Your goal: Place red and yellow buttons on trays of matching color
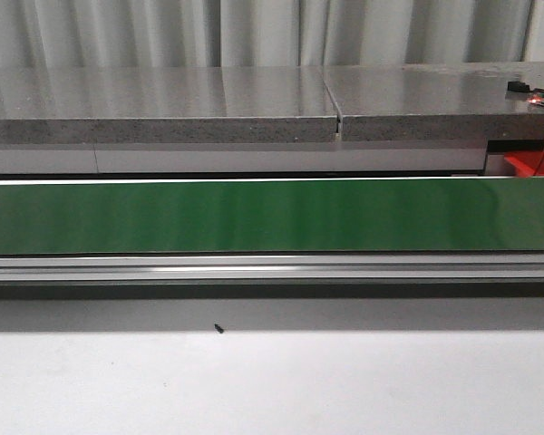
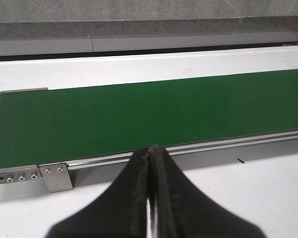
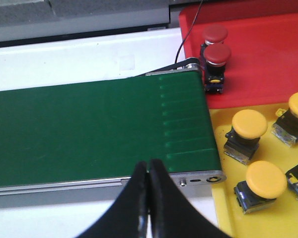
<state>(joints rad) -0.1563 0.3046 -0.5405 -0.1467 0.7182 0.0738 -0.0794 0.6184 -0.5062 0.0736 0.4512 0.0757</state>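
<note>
Six buttons sorted already, as far as visible: two red buttons [image 3: 216, 52] on the red tray [image 3: 268, 54], four yellow buttons [image 3: 249, 125] on the yellow tray [image 3: 223, 198] (two of them cut off at the frame edge). Nothing on the green conveyor belt [image 1: 254, 216] in any view, so no button waiting for pickup. Left gripper [image 2: 152, 151] closed, fingertips pressed together, holding nothing, poised near the belt's near edge. Right gripper [image 3: 148, 166] likewise closed and empty, by the belt end beside the trays. Probably finished or awaiting more buttons; cannot tell which.
</note>
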